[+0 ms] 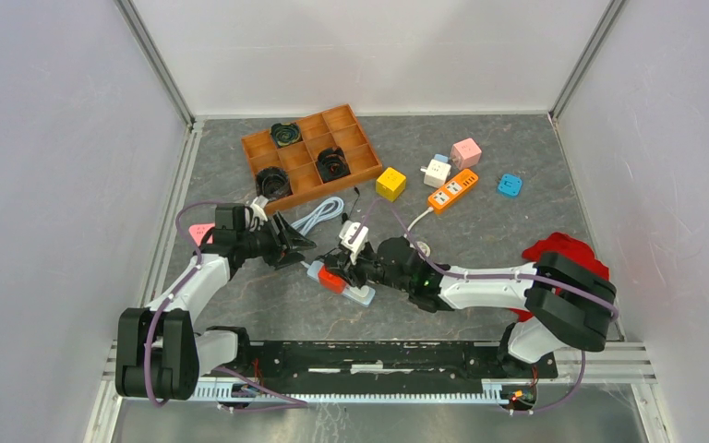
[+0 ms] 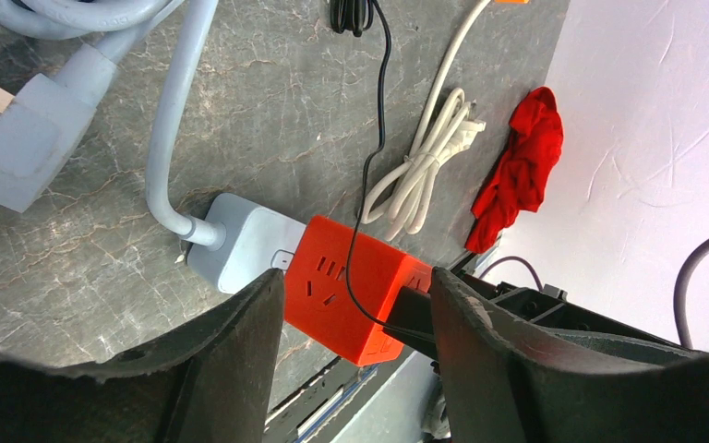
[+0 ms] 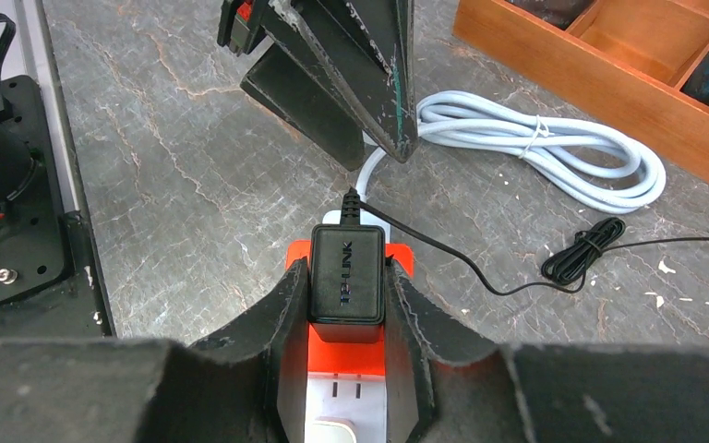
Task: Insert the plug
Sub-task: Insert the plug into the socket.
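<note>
Top external: power strip lies centre, near side. right gripper is on it from the right, left gripper just beside its left end.

Left wrist: left fingers spread wide, gripping nothing, orange block of strip showing between them.

Right wrist: right gripper clamped on black plug, plug sitting on orange block. Looks lined up, maybe partly in, can't tell if seated. Left, I'd guess: push home, let go.

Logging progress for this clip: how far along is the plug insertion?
Done: the right pincer grips the black adapter, set against the orange power strip. In hand: seating it; full insertion cannot be told. The left pincer is open near the strip. Left: confirm seating, release.
</note>
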